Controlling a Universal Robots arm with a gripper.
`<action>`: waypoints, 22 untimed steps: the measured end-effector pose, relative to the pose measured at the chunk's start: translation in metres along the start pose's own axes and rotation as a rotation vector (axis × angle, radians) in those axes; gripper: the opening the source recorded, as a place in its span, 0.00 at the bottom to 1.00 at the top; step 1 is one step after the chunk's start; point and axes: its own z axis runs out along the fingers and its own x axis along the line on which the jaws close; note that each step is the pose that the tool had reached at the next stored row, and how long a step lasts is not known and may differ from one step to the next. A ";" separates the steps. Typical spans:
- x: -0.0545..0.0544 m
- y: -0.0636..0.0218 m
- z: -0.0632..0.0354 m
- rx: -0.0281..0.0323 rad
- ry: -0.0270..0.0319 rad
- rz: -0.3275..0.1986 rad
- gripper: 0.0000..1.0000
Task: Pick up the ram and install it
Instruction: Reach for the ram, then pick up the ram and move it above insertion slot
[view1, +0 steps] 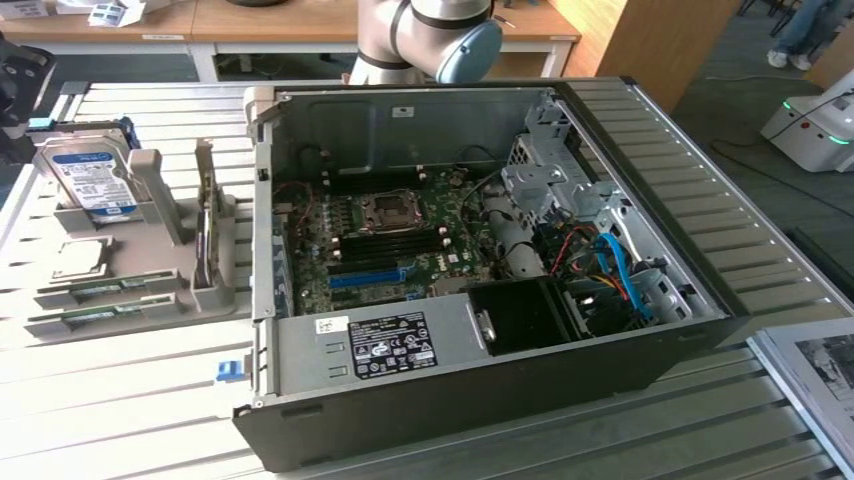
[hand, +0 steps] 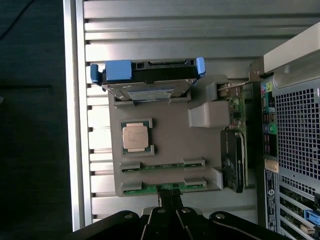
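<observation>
Two slim green ram sticks lie side by side in slots of a grey holder tray (view1: 27, 215) to the exterior view's left of the open computer case (view1: 627, 120): one ram stick (view1: 100, 290) (hand: 162, 166) and a second ram stick (view1: 94, 320) (hand: 150, 188) at the tray's edge. In the wrist view my gripper (hand: 170, 197) hangs well above the tray, its dark fingers shut with nothing between them, lined up over the middle of the second stick. The motherboard (view1: 380, 240) lies inside the case with its dark memory slots showing.
The tray also holds a hard drive with blue brackets (view1: 87, 180) (hand: 147, 80), a CPU (view1: 80, 258) (hand: 136, 136) and an upright expansion card (view1: 204, 230) (hand: 234, 160). The slatted metal table (view1: 120, 410) surrounds tray and case. The arm's elbow (view1: 427, 35) stands behind the case.
</observation>
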 end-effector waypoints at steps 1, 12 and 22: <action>0.000 0.0000 0.0000 -0.0001 0.0000 -0.004 0.10; 0.000 0.0000 0.0001 -0.0009 0.0007 -0.033 0.10; 0.000 0.0000 0.0001 -0.0009 0.0007 -0.035 0.10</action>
